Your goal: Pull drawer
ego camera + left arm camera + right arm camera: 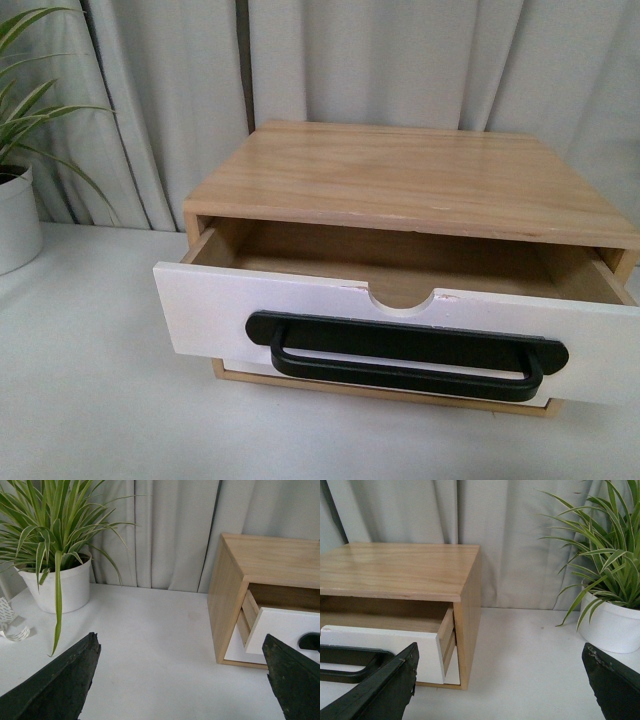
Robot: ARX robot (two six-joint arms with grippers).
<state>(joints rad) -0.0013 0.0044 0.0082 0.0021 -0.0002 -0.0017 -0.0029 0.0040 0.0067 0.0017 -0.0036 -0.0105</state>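
The drawer stands pulled partway out of the wooden cabinet, its inside bare. Its white front carries a long black bar handle and a half-round notch in the top edge. Neither arm shows in the front view. In the left wrist view my left gripper is open over bare table, left of the cabinet, with the drawer front beside its right finger. My right gripper is open too, off the cabinet's right side; the drawer front and handle lie past its left finger.
A white potted plant stands at the table's left, seen closer in the left wrist view as a pot. Another potted plant stands right of the cabinet. Grey curtains hang behind. A plain white front sits under the drawer.
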